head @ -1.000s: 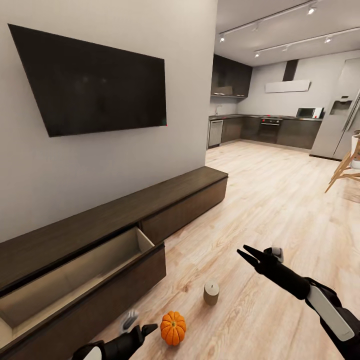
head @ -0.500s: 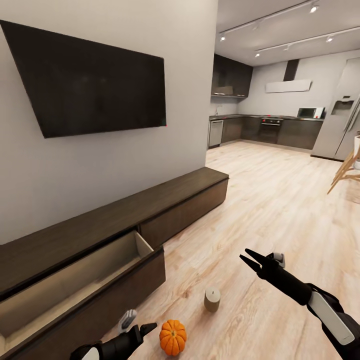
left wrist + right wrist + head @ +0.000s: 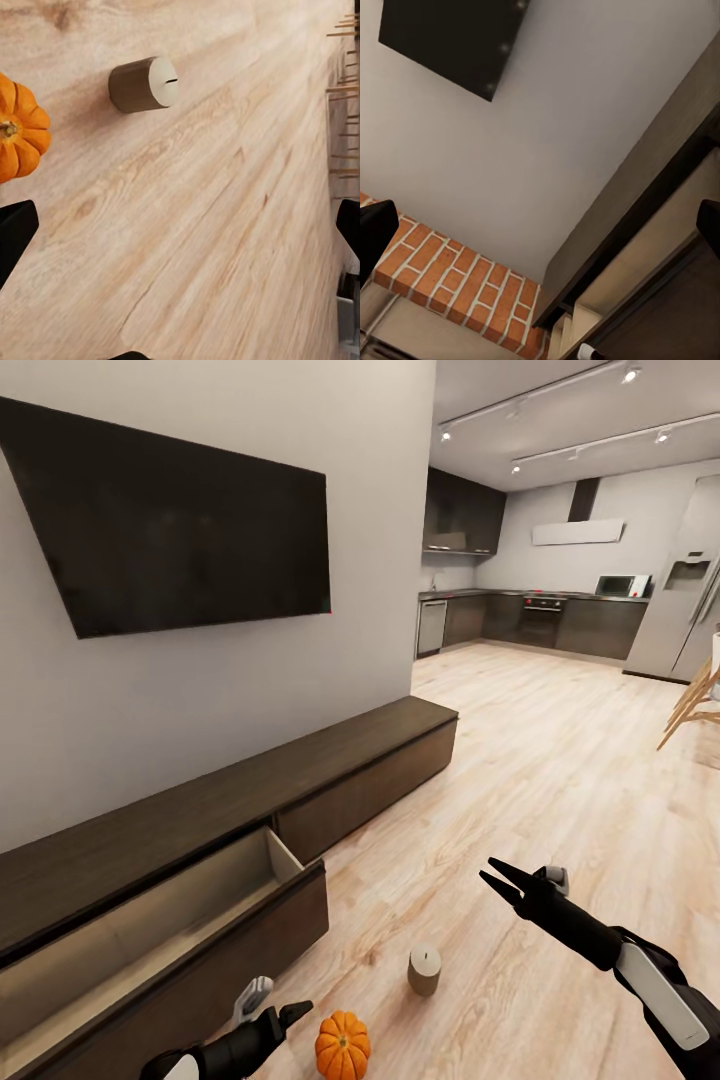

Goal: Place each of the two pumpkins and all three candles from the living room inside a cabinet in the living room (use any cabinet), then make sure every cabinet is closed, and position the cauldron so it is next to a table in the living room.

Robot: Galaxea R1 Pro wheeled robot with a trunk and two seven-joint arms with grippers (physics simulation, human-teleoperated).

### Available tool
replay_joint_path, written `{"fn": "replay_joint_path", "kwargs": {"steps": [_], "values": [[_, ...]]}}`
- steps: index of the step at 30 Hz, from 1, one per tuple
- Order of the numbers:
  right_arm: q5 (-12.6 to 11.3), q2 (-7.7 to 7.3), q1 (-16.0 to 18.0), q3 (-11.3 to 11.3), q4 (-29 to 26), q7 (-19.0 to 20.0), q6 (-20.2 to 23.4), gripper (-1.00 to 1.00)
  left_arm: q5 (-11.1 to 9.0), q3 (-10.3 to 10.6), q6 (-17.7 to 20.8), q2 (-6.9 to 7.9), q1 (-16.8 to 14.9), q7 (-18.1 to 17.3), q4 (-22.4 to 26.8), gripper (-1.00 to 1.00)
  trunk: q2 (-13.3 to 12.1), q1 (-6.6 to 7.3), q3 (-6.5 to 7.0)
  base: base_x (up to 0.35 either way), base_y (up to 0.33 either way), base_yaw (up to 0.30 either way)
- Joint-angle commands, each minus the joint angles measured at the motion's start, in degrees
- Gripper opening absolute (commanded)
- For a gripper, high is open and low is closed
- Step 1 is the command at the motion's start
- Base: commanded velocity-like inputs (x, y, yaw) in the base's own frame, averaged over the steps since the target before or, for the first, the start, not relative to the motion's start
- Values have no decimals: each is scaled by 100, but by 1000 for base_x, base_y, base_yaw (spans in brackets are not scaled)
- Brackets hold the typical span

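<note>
A small orange pumpkin point(image 3: 342, 1046) sits on the wood floor at the bottom of the head view, with a stubby pale candle point(image 3: 424, 970) upright just beyond it. The left wrist view shows the same pumpkin point(image 3: 19, 127) and candle point(image 3: 144, 84). My left gripper point(image 3: 275, 1005) hovers open just left of the pumpkin, apart from it. My right gripper point(image 3: 490, 872) is open in the air to the right of the candle. The long dark-brown cabinet point(image 3: 360, 760) runs along the wall, its near drawer point(image 3: 150, 930) pulled out; the part of its inside I see is bare.
A large black TV point(image 3: 180, 530) hangs on the white wall above the cabinet. A dark kitchen point(image 3: 540, 615) and a steel fridge point(image 3: 685, 610) lie far back. Wooden chair legs point(image 3: 695, 705) stand at the right edge. The right wrist view shows red brickwork point(image 3: 457, 277).
The whole view has shifted: pumpkin and candle sit lower in the picture and the TV further left. The right gripper dropped slightly. Both grippers stay open.
</note>
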State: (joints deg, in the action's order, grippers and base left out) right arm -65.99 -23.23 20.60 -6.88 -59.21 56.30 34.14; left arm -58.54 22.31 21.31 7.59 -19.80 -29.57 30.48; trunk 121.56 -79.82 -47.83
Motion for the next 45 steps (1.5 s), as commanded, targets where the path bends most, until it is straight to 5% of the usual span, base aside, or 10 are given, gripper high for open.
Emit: {"fn": "replay_joint_path", "kwargs": {"steps": [1,28,32,39,45], "values": [[-55,-6,5,-15,3,-4,40,100,-59,25,-1,6,-5,-2,2,100,3,1,-5,3,0,0],[-54,-6,2,-6,-2,-260,42,100,-52,28,-56,21,3,-67,2,100,1045,-570,-472,0,0,0],[-53,-6,3,-6,2,-388,48,100,-82,31,-46,163,3,-91,2,100,1206,-658,-544,0,0,0],[-55,3,3,-6,-2,-625,43,100,-94,28,-31,309,7,-825,-130,100,1486,-812,-670,0,0,0],[-55,3,4,-6,-2,-680,42,100,-104,28,-6,342,3,-953,-269,100,1727,-944,-777,0,0,0]]}}
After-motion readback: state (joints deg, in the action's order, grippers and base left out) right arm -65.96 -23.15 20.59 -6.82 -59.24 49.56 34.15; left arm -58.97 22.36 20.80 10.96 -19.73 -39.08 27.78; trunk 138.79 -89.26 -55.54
